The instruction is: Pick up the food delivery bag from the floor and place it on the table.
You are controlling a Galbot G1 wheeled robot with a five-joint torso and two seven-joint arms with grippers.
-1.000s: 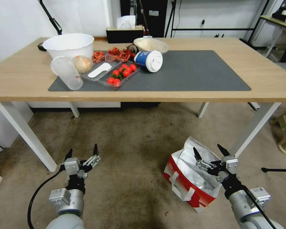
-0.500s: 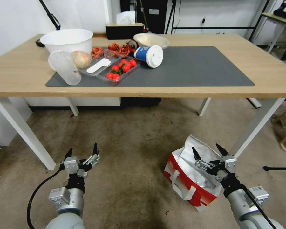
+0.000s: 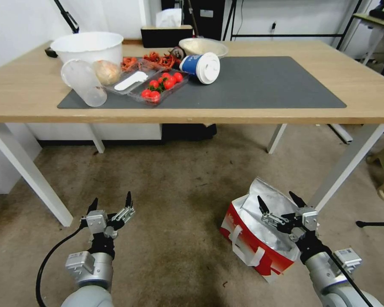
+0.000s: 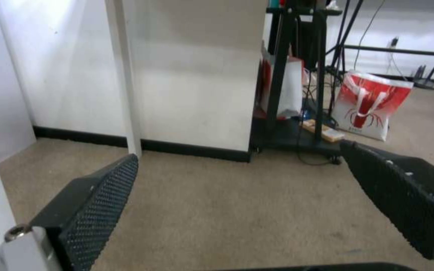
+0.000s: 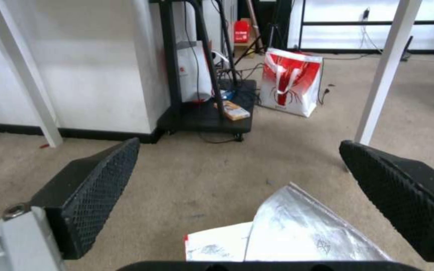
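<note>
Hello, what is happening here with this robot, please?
The robot faces the table. The food delivery bag stands open on the floor near a table leg. The right gripper hangs open above the bag's foil mouth, not touching it. The left gripper hangs open over bare floor.

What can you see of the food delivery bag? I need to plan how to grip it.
The food delivery bag is a boxy bag with red and white sides, white strap handles on its near side and a shiny, crinkled silver foil lining. It stands on the floor beside a white leg of the table, its top open and a foil flap sticking up at the back. The right gripper, open, hangs over its mouth without touching it. The right wrist view shows the flap between the fingers.
</note>
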